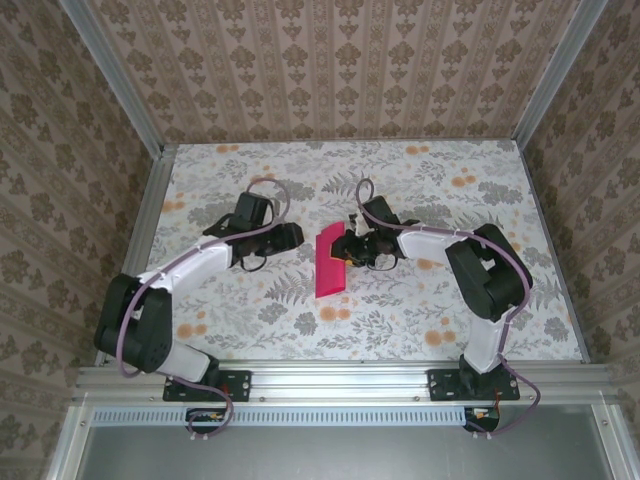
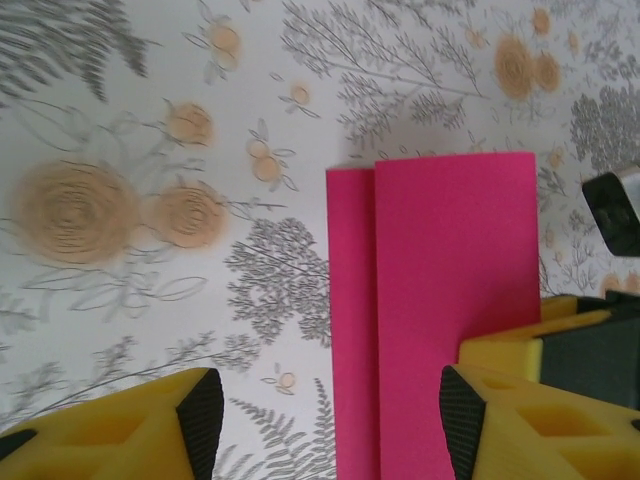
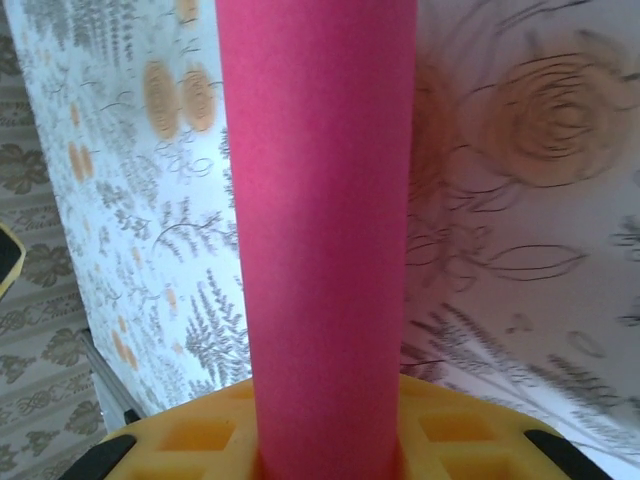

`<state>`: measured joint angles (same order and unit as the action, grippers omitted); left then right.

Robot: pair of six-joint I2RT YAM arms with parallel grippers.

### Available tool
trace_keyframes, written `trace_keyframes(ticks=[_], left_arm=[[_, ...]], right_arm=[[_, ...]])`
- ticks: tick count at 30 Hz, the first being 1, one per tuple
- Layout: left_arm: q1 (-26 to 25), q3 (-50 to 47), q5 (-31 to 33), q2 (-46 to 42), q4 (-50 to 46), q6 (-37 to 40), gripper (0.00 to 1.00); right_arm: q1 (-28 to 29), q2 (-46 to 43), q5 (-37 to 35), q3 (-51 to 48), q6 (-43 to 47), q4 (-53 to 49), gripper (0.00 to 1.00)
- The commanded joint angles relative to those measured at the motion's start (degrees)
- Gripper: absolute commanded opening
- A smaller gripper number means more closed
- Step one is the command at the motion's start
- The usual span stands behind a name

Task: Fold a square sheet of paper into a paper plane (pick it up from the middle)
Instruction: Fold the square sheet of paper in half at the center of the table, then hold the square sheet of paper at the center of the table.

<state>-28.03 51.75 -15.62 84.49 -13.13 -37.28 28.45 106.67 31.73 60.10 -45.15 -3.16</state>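
- Closest to the left wrist lens, two yellow fingers [image 2: 195, 415] of the left gripper [image 2: 325, 425], spread wide apart and holding nothing, above a tablecloth [image 2: 120, 300] printed with grey ferns and orange flowers.
- Just ahead of those fingers, the square sheet of paper [image 2: 450, 260]: magenta-pink, folded over into a narrow strip, upper layer stopping short, with a thin band of the lower layer left bare along the left side.
- Seen from above, strip near the middle of the tablecloth, long side pointing away from the near edge, left gripper just beside its left edge and not touching.
- At the strip's right edge, the right gripper [image 1: 345, 255], opening around the paper.
- Up close from the right wrist, yellow fingertips [image 3: 470, 440] apart on either side of the strip's folded edge, pink surface bowed across its width.
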Motion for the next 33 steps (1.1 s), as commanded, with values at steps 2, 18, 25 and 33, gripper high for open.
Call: trace_keyframes(ticks=[2, 18, 25, 33], left_arm=[[-2.4, 1.76, -1.2, 3.07, 2.79, -2.68, 0.61], [-2.99, 1.64, -1.13, 5.87, 3.93, -5.34, 0.55], [-2.99, 1.62, -2.85, 6.9, 4.69, -5.86, 0.48], [-2.99, 1.6, -2.8, 7.27, 4.85, -6.31, 0.47]], right_arm=[[-0.39, 1.7, -1.52, -0.29, 3.5, -4.0, 0.32], [-0.32, 4.42, -6.56, 1.14, 5.5, -10.47, 0.39], [0.57, 5.85, -10.54, 2.71, 5.62, -14.27, 0.42], [1.34, 8.07, -14.83, 4.14, 4.9, -18.42, 0.42]])
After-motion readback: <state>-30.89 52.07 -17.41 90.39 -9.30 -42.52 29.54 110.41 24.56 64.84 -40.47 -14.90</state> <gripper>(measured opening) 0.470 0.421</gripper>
